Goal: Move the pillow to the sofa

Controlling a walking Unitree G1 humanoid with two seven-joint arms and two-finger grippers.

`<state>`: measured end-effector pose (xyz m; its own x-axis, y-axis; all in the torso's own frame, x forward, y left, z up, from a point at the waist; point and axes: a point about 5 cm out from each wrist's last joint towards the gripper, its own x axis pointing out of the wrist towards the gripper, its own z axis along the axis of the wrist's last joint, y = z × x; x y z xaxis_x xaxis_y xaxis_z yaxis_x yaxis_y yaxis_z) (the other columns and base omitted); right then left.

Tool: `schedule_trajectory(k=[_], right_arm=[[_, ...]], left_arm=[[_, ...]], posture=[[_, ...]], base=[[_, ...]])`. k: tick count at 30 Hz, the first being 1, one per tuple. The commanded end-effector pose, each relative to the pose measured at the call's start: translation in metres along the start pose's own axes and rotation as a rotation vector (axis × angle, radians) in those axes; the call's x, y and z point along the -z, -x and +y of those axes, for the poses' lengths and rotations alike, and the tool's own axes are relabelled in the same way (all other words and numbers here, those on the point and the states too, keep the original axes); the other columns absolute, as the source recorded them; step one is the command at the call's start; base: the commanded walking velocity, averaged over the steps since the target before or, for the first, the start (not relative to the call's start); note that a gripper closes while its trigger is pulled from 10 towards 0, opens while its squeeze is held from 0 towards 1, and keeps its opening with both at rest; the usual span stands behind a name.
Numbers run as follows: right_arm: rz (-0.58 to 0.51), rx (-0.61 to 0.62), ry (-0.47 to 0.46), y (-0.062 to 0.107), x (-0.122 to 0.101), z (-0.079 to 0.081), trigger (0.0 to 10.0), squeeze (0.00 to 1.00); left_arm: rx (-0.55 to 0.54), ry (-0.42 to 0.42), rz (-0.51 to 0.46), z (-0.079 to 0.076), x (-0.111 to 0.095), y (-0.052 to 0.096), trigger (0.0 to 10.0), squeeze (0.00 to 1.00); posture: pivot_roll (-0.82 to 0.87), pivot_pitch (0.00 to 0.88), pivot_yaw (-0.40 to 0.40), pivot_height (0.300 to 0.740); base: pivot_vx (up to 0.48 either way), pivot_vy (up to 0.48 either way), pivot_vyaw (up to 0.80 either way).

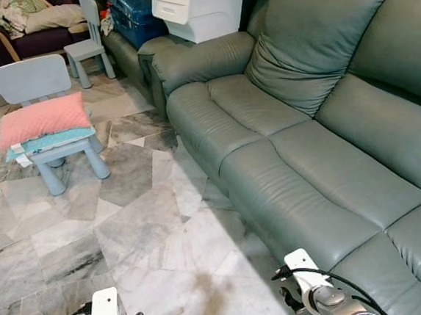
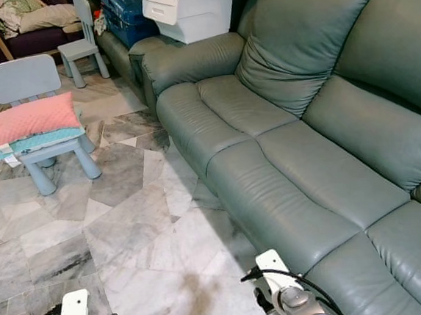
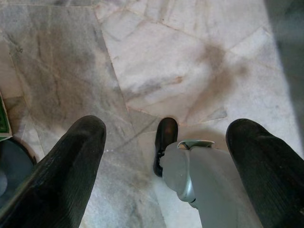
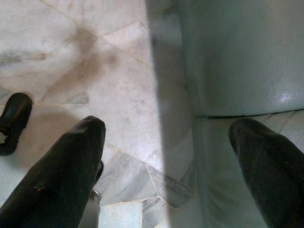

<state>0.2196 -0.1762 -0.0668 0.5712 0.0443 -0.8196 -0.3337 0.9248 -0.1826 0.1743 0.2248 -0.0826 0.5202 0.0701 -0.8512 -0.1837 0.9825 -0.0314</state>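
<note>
Three wide seats of the green sofa lay bare, with open marble floor between it and the small blue chair. On that chair sat the pink pillow, likely soft, light, best pinched at an overhanging edge. Left gripper and right gripper hung low, fingers wide, holding nothing

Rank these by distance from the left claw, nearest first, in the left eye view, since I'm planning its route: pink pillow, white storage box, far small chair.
1. Pink pillow, on the near chair, ahead-left.
2. Far small chair, beyond it.
3. White storage box, far, toward the right.
</note>
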Motion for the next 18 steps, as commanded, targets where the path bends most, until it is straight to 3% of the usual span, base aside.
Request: schedule_trajectory(k=[1, 9, 12, 18], right_arm=[[-0.008, 0.007, -0.015, -0.0002, -0.0028, -0.001, 10.0, 0.0], [-0.006, 0.007, -0.017, -0.0002, -0.0022, -0.0012, 10.0, 0.0], [-0.009, -0.006, 0.04, -0.0003, -0.0042, -0.0011, 10.0, 0.0], [-0.011, -0.007, 0.026, -0.0003, -0.004, -0.0007, 10.0, 0.0]], left_arm=[[-0.006, 0.002, -0.004, 0.002, -0.0017, 0.0001, 10.0, 0.0], [-0.005, 0.012, -0.004, 0.0018, -0.0011, 0.0002, 10.0, 0.0], [-0.005, 0.014, -0.006, 0.0018, -0.0013, 0.0002, 10.0, 0.0], [-0.009, -0.014, -0.015, 0.0025, -0.0028, 0.0002, 10.0, 0.0]], posture=[[0.03, 0.0, -0.009, 0.74], [0.03, 0.0, -0.01, 0.74], [0.03, 0.0, -0.01, 0.74], [0.03, 0.0, -0.009, 0.74]], base=[[0.0, 0.0, 0.0], [0.0, 0.0, 0.0], [0.0, 0.0, 0.0], [0.0, 0.0, 0.8]])
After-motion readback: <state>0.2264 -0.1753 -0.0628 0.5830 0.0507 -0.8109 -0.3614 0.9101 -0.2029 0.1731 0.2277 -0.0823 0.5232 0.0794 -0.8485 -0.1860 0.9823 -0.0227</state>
